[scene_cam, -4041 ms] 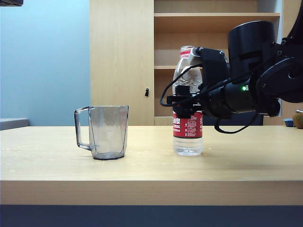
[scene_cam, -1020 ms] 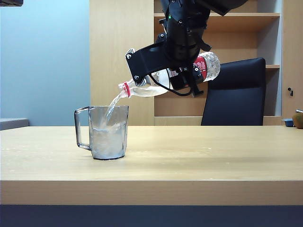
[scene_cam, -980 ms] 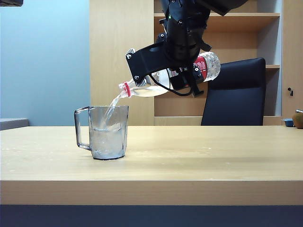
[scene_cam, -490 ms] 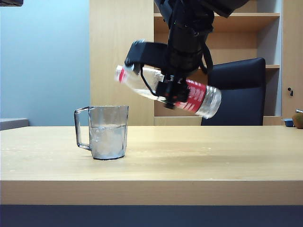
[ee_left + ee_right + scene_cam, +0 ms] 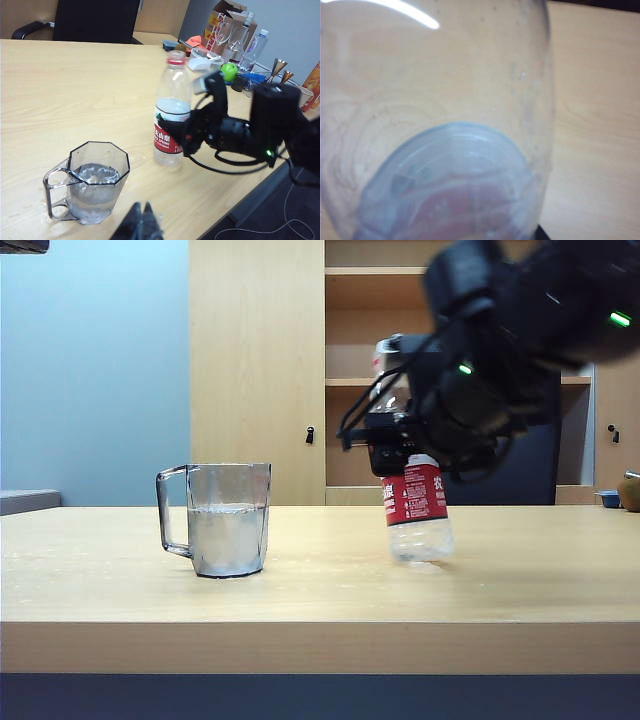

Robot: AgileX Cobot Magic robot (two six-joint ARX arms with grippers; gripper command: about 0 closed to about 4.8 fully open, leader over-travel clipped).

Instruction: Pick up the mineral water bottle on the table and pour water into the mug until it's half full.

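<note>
Meanwhile, the right gripper (image 5: 392, 440) is clamped on the mineral water bottle (image 5: 410, 475), holding it slightly tilted with its base at the counter (image 5: 320, 590), well to the right of the faceted mug (image 5: 222, 518), which stands roughly half full of water (image 5: 228, 535). At the left wrist view's edge, the left gripper (image 5: 142, 224) hovers with its fingers together beside the mug.

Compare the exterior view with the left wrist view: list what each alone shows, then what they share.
Exterior only: the wooden shelving behind the table and the blue wall. Left wrist only: the left gripper, shut, near the mug, and clutter at the table's far end. Both: the mug holding water, the near-upright mineral water bottle clamped by the right gripper, the table.
</note>
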